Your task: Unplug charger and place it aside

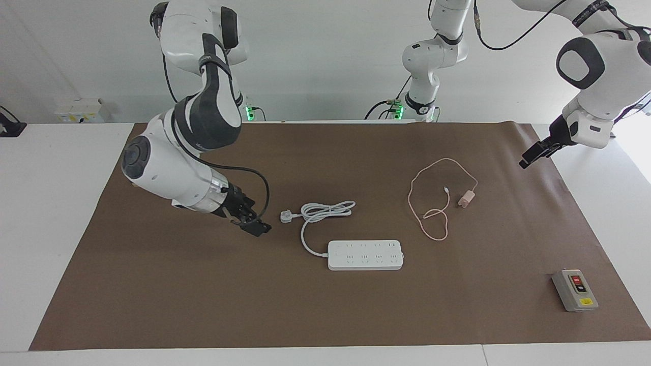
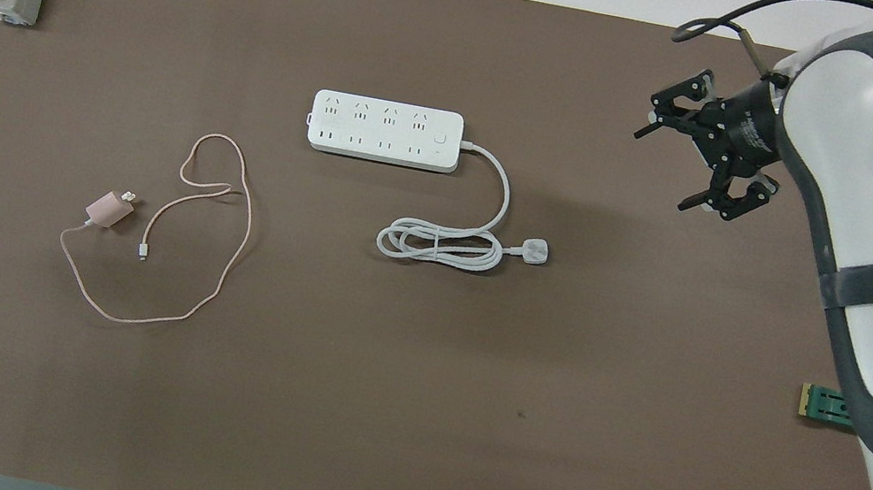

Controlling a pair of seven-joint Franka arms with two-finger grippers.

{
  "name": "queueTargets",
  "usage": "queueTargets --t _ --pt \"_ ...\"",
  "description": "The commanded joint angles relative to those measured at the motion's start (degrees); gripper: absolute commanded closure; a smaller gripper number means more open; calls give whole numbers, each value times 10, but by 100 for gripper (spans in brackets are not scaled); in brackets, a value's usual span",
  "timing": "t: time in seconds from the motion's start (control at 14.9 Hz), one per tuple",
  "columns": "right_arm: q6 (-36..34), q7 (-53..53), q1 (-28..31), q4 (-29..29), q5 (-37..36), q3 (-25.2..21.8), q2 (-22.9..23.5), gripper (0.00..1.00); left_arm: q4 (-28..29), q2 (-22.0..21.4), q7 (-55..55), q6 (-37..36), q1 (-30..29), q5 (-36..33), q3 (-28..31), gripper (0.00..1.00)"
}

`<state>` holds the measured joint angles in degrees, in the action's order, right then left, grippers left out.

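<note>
Two pincers hang over a tabletop [image 1: 152,305] covered by a brown paper sheet, and neither holds anything. The small pale pink cube-shaped charger [image 1: 466,198] lies on its side on the brown sheet, unplugged, toward the left arm's end, with its metal prongs bare. Its long thin pink cable [image 1: 428,216] loops loosely around it and ends in a small white connector [image 1: 446,190] resting just beside the cube. The white multi-socket power strip [image 1: 365,254] lies near the middle, farther from the robots than the charger and well apart from it, all its sockets free. Its thick white cord [image 1: 325,211] is coiled nearer to the robots and ends in a white plug [image 1: 288,216]. The right pincer [image 2: 698,161] hovers high over the sheet toward the right arm's end, fingers spread wide. The left pincer [image 1: 531,155] hangs over the sheet's edge at the left arm's end; I cannot tell how it is set. A grey box with red and black buttons [image 1: 574,290] sits farthest from the robots.
</note>
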<state>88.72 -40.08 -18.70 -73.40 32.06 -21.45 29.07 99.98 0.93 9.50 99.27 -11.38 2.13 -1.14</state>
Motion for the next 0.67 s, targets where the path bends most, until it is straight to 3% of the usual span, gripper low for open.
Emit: queueTargets --t 0.0,0.4,0.6 --pt "-25 132 2 -32 -37 -34 -33 0 -42 16 18 -11 24 0 -2 0" --pt "-41 380 38 -32 -151 -44 -69 0 -80 27 19 17 56 -1 -4 0" --pt "-51 486 94 -32 -198 -10 -105 0 -66 13 50 16 72 1 -4 0"
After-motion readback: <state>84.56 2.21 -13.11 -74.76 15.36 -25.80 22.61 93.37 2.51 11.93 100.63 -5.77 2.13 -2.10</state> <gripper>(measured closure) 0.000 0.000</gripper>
